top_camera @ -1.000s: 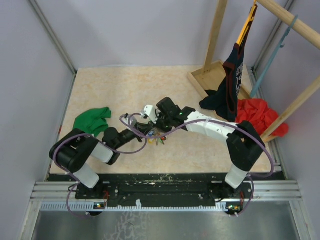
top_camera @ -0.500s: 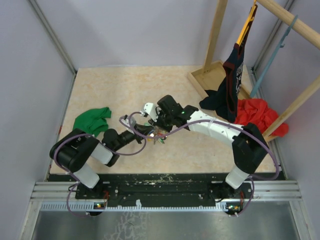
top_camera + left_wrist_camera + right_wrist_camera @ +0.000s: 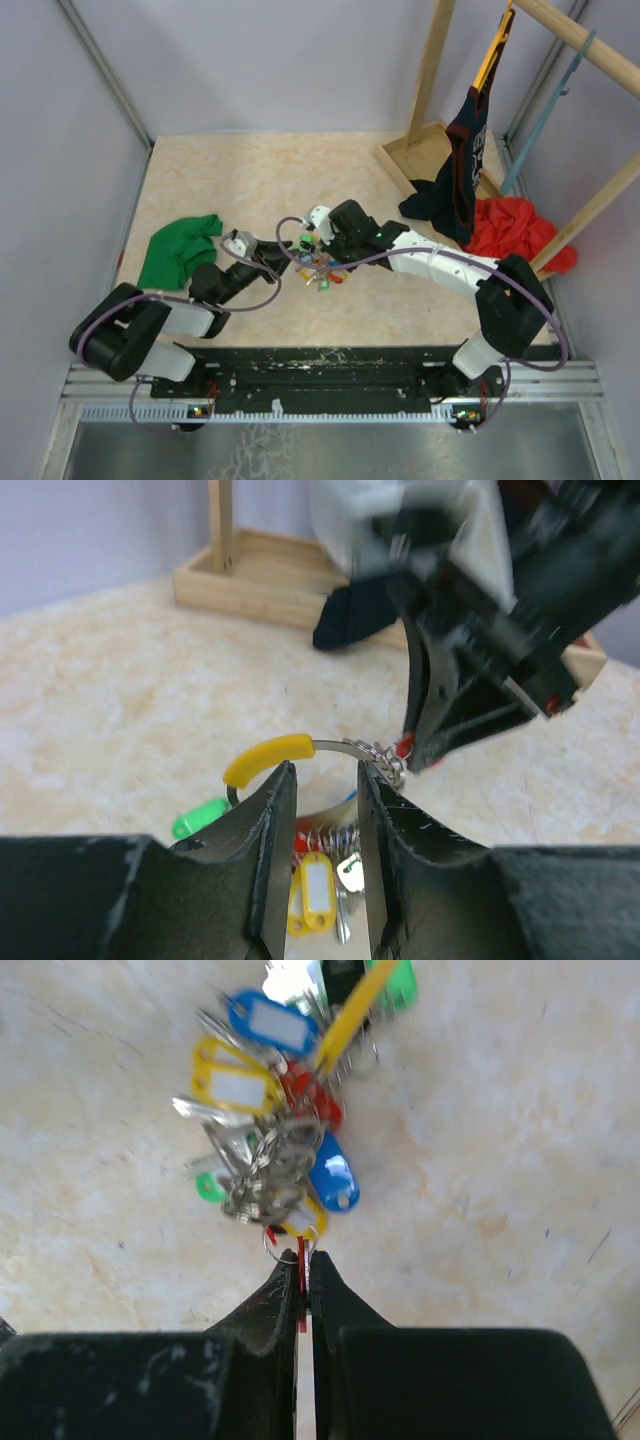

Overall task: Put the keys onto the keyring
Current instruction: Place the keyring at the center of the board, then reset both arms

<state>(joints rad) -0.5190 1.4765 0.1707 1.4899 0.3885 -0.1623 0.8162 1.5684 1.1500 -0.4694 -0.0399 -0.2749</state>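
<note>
A pale marbled bench [image 3: 220,170] sits inside grey walls, with a green cloth [image 3: 180,245] at the left and a wooden rack [image 3: 432,70], dark garment [image 3: 455,170] and red cloth [image 3: 515,230] at the far right. Mid-bench, the right gripper [image 3: 302,1256] has its jaws pinched on a red-tagged key [image 3: 301,1275] beside the keyring [image 3: 335,746] and its bunch. Whether the key is threaded is unclear. The left gripper [image 3: 322,770] is opening, clear of the keyring.

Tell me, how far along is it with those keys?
Done: a bunch of tagged keys already hangs on the keyring. In hand: the left gripper has let go of the ring; the right gripper pinches a red-tagged key at it. Left: letting go of the key; whether it is through is unclear.
</note>
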